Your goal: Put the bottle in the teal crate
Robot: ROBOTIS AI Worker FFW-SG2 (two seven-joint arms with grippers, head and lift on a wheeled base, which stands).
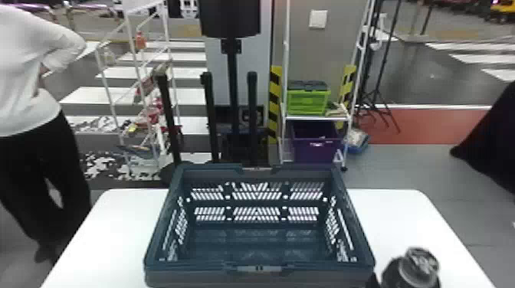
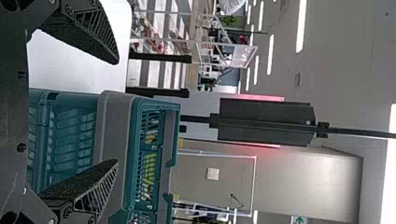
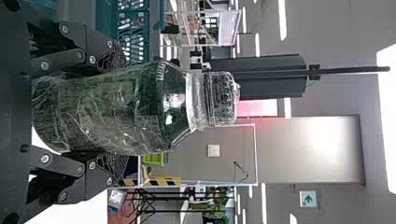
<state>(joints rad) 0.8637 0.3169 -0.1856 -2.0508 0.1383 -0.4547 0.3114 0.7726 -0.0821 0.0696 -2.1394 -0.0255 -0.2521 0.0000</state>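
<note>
The teal crate [image 1: 259,274] sits upright on the white table, with nothing visible inside. Just right of its near right corner is the dark bottle [image 1: 415,268], with a dark bit of my right gripper [image 1: 372,282] beside it. In the right wrist view, my right gripper [image 3: 116,113] is shut on the bottle [image 3: 105,109], one finger on each side of its body; the capped neck sticks out beyond the fingers, and the bottle is outside the crate. My left gripper [image 2: 116,112] stands open, nothing between its fingers, close to the crate [image 2: 114,144].
The white table [image 1: 103,237] extends on both sides of the crate. Behind it stand a black post with upright bars, a white rack [image 1: 315,118] with green and purple boxes, and another white shelf at the left.
</note>
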